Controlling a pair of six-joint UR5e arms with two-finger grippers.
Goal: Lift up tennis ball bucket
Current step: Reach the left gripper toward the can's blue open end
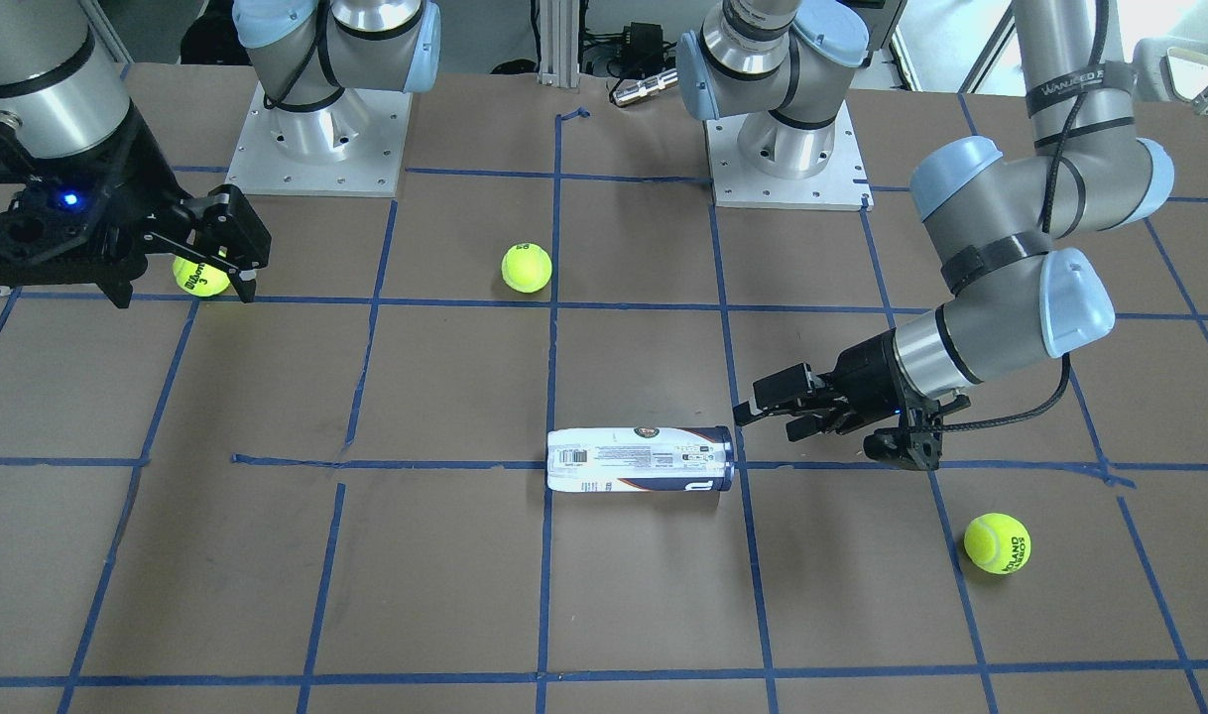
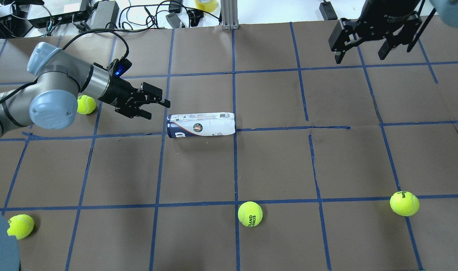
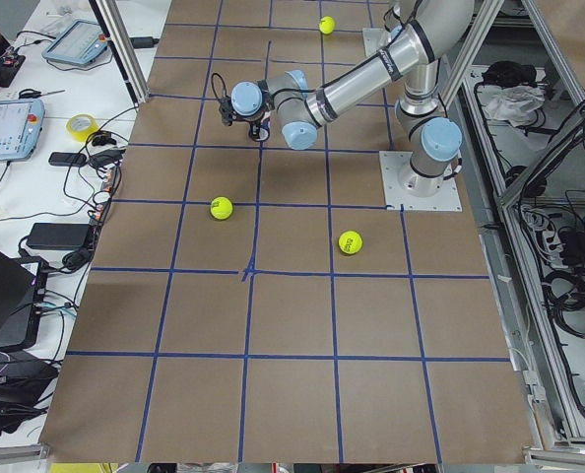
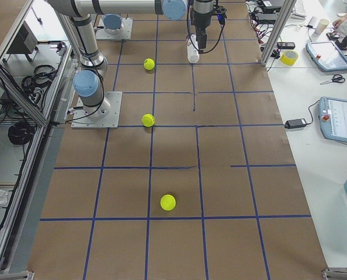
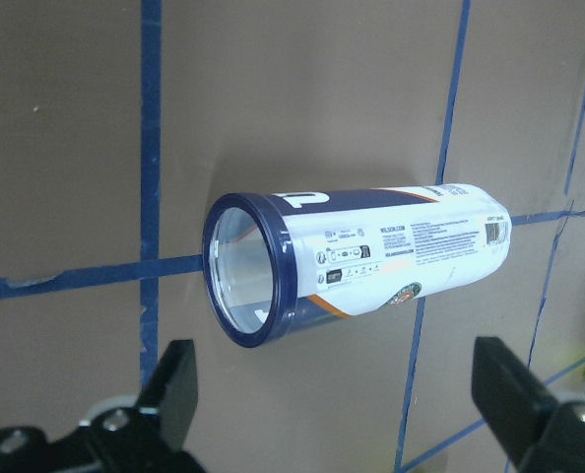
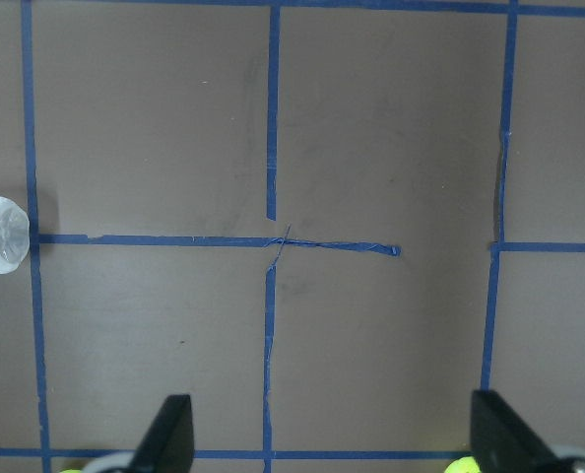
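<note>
The tennis ball bucket (image 2: 201, 125) lies on its side on the brown table, white label up, with its navy-blue band toward my left gripper. It also shows in the front view (image 1: 640, 458) and in the left wrist view (image 5: 361, 261), where its clear round end faces the camera. My left gripper (image 2: 158, 110) is open and empty, low over the table, just short of that end and apart from it. My right gripper (image 2: 360, 52) is open and empty, held high at the far right, away from the can.
Yellow tennis balls lie loose: one (image 2: 86, 104) beside my left forearm, one (image 2: 250, 213) in the near middle, one (image 2: 404, 203) at the near right, one (image 2: 20, 226) at the near left. Blue tape lines grid the table (image 2: 349, 158).
</note>
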